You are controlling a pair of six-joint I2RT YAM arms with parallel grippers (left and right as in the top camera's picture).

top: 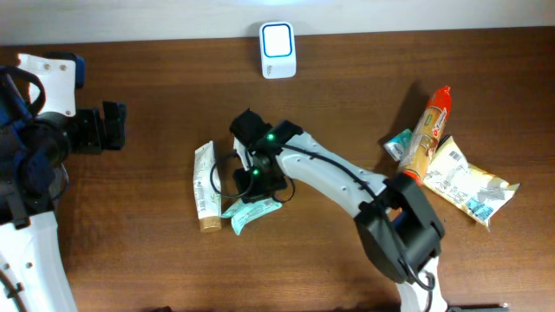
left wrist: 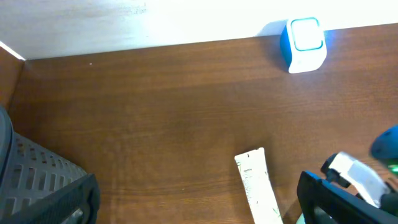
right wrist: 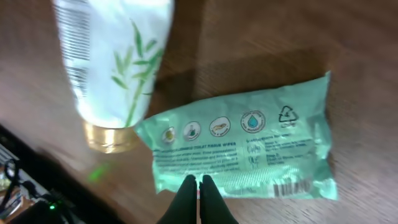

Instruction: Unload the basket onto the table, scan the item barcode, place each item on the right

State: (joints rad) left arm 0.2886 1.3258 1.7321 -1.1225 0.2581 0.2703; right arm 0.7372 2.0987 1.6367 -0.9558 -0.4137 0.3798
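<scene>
Right gripper (right wrist: 199, 182) shut above the wipes packet (right wrist: 249, 149), lying on the table (right wrist: 280, 37) beside a tube (right wrist: 115, 56); hold on film uncertain. Risk: slick film slips on lifting, so barcode (right wrist: 291, 188) never faces the scanner (top: 277, 49).

The right arm reaches to the middle of the brown tabletop (top: 156, 217). Its gripper (top: 258, 189) is over a green pack (top: 250, 214), and a white tube (top: 205, 182) with a golden cap lies just beside. A white scanner (top: 277, 49) stands at the far edge. An orange tube (top: 429, 130), a teal packet (top: 398, 144) and a pale bag (top: 468, 180) lie together, well apart from the pack. The left gripper (top: 111, 126) is near the opposite side.
</scene>
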